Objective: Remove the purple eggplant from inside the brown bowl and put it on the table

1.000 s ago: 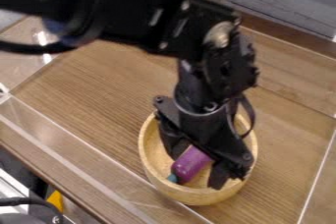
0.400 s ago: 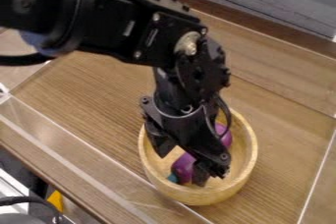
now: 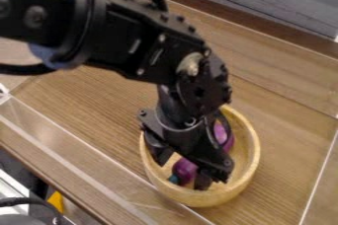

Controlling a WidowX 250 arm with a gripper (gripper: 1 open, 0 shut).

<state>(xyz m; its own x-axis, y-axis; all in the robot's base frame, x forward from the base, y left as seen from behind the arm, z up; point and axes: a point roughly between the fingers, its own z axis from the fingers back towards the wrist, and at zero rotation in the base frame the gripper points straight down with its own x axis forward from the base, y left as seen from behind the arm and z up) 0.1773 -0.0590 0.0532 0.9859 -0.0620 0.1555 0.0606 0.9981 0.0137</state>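
Observation:
The brown bowl (image 3: 201, 198) sits on the table (image 3: 93, 91) near its front edge. Inside it lies the purple eggplant (image 3: 187, 174), slanted, its teal-green stem end toward the front rim and a second patch of purple showing behind the hand. My black gripper (image 3: 188, 160) points straight down into the bowl, open, with a finger on either side of the eggplant. The hand hides the eggplant's middle, and I cannot tell whether the fingers touch it.
Clear acrylic walls (image 3: 59, 155) run along the table's front and left edges, close to the bowl. Bare wood-grain tabletop stretches to the left of and behind the bowl. The bulky black arm (image 3: 119, 32) reaches in from the upper left.
The gripper has sunk deeper into the bowl and shifted slightly left, now straddling the eggplant. Its jaws stayed open, and the eggplant and bowl did not move.

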